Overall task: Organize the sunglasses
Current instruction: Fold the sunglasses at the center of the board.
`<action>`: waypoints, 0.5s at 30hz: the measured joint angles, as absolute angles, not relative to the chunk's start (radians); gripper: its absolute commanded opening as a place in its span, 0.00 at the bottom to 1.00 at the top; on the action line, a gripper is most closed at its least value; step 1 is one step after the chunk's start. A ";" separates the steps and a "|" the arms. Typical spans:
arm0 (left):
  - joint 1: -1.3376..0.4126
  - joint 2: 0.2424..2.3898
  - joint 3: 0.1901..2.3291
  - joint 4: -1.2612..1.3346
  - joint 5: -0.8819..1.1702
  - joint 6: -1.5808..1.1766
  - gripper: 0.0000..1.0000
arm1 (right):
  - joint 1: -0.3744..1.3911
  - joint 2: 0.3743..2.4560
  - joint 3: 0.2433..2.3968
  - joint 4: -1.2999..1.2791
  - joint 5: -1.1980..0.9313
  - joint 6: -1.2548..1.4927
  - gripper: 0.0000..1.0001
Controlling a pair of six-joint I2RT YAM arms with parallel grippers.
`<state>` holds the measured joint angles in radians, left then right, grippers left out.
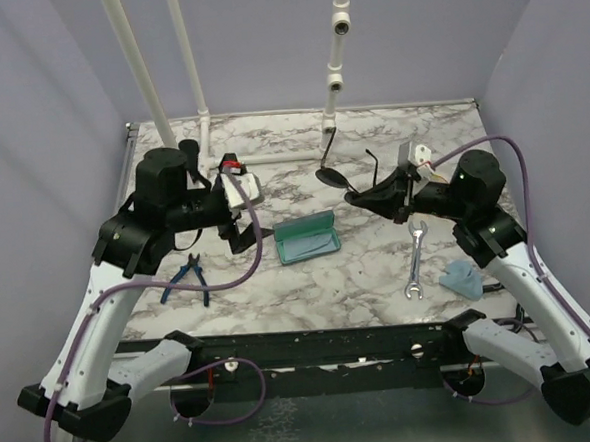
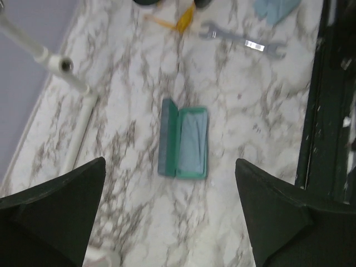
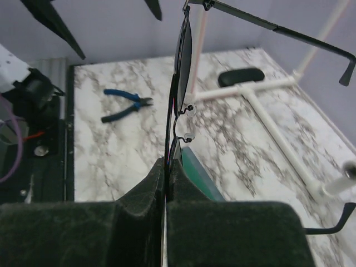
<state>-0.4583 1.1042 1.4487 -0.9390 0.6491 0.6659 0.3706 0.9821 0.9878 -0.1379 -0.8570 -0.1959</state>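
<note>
the open teal case [image 2: 183,146] has a grey-blue cloth in it, right fingers [image 3: 222,233] pinch the wire sunglasses [image 3: 183,53], left fingers [image 2: 55,211] gape wide.

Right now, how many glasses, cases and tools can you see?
Glasses: 1, the dark wire pair
Cases: 2, the open teal case and the black case
Tools: 2, the pliers and the wrench
Total: 5

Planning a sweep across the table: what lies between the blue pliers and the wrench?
The open teal case lies between the blue pliers and the wrench, with bare marble on either side of it, as the top view shows.
</note>
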 measured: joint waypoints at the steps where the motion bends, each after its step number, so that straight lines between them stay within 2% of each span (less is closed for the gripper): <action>1: -0.458 1.058 1.413 -0.880 0.684 0.623 0.99 | 0.385 0.947 0.963 -0.087 -0.893 -0.164 0.00; 5: -0.458 0.930 1.325 -0.529 0.823 0.359 0.99 | 0.449 0.884 0.925 0.118 -0.979 -0.025 0.00; 9: -0.458 0.917 1.293 -0.151 0.885 0.055 0.96 | 0.546 0.884 0.912 0.341 -1.015 0.090 0.00; 15: -0.458 0.942 1.292 0.038 0.915 -0.164 0.74 | 0.641 0.949 0.900 0.630 -1.016 0.209 0.00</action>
